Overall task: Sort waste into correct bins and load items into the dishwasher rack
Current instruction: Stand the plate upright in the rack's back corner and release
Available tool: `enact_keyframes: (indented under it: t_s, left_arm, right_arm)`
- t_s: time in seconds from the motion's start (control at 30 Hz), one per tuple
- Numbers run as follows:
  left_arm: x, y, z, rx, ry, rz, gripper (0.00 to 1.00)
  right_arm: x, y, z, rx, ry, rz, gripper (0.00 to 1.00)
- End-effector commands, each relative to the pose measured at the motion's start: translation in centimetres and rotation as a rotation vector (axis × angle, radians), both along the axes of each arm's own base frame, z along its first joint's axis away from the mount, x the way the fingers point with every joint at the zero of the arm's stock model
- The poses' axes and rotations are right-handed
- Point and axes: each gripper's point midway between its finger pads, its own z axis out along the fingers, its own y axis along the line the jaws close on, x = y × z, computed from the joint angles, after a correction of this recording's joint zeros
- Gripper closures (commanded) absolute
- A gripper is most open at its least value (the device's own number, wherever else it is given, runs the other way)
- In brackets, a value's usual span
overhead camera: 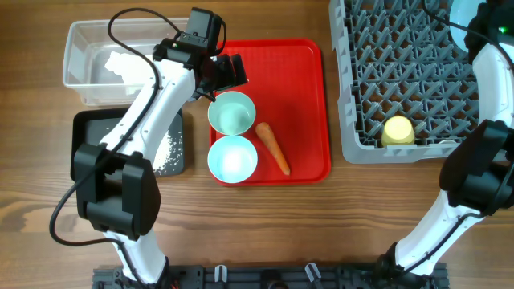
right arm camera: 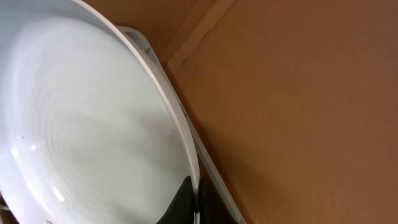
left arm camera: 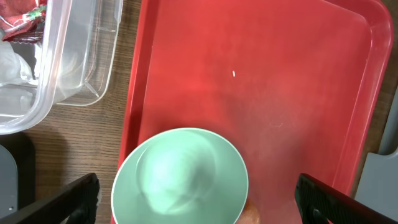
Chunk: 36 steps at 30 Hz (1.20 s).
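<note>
- Pale green round bowl [left arm camera: 180, 180]: left gripper [left arm camera: 198, 200] spread wide; off-centre descent could tip it.
- Light blue round plate [right arm camera: 81, 124], 1 o'clock: right gripper [right arm camera: 191, 198] clamps rim; could slip.

A large flat red tray [overhead camera: 305, 96] with a raised rim lies at the centre of the overhead frame on a brown wooden table [overhead camera: 265, 233]; a plain brown panel [right arm camera: 311, 93] fills the right of the right wrist view

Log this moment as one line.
left gripper: open, above pale green bowl | right gripper: shut on rim of light blue plate | yellow cup: in dishwasher rack | carrot, light blue bowl: on red tray
</note>
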Motion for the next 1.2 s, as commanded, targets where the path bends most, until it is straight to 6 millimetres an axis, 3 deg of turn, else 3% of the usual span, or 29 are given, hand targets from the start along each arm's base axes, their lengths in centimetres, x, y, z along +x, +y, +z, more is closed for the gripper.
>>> enact_keyframes:
  t_s: [0.0,0.1,0.2,0.23,0.27,0.57,0.7,0.8,0.97,1.17]
  left_arm:
    - [0.3,0.4,1.1,0.000,-0.029,0.009,0.00]
    - [0.3,0.4,1.1,0.000,-0.030,0.009,0.00]
    - [0.3,0.4,1.1,0.000,-0.030,0.009,0.00]
    - [0.3,0.4,1.1,0.000,-0.030,0.009,0.00]
    - [0.3,0.4,1.1,0.000,-0.030,0.009,0.00]
    - [0.3,0.4,1.1,0.000,-0.029,0.009,0.00]
    - [0.3,0.4,1.1,0.000,-0.029,0.009,0.00]
    - [0.3,0.4,1.1,0.000,-0.030,0.009,0.00]
    - [0.3,0.4,1.1,0.000,-0.030,0.009,0.00]
    - [0.3,0.4,1.1,0.000,-0.029,0.009,0.00]
  right_arm:
    - [0.7,0.5,-0.6,0.009,0.006,0.021,0.96]
    - [0.9,0.8,-1.3,0.025,0.018,0.041,0.89]
    - [1.1,1.4,-2.0,0.055,0.034,0.076,0.63]
    - [1.2,1.4,-2.1,0.065,0.029,0.076,0.51]
    - [1.1,1.4,-2.1,0.071,0.023,0.071,0.46]
    - [1.1,1.5,-2.2,0.095,-0.007,0.053,0.36]
    - [1.1,1.4,-1.3,0.155,-0.112,0.002,0.02]
    - [0.9,1.9,-0.3,0.210,-0.177,-0.013,0.00]
    - [0.2,5.0,2.2,0.399,-0.262,0.063,0.00]
    - [-3.3,10.1,2.4,0.758,-0.264,0.040,0.00]
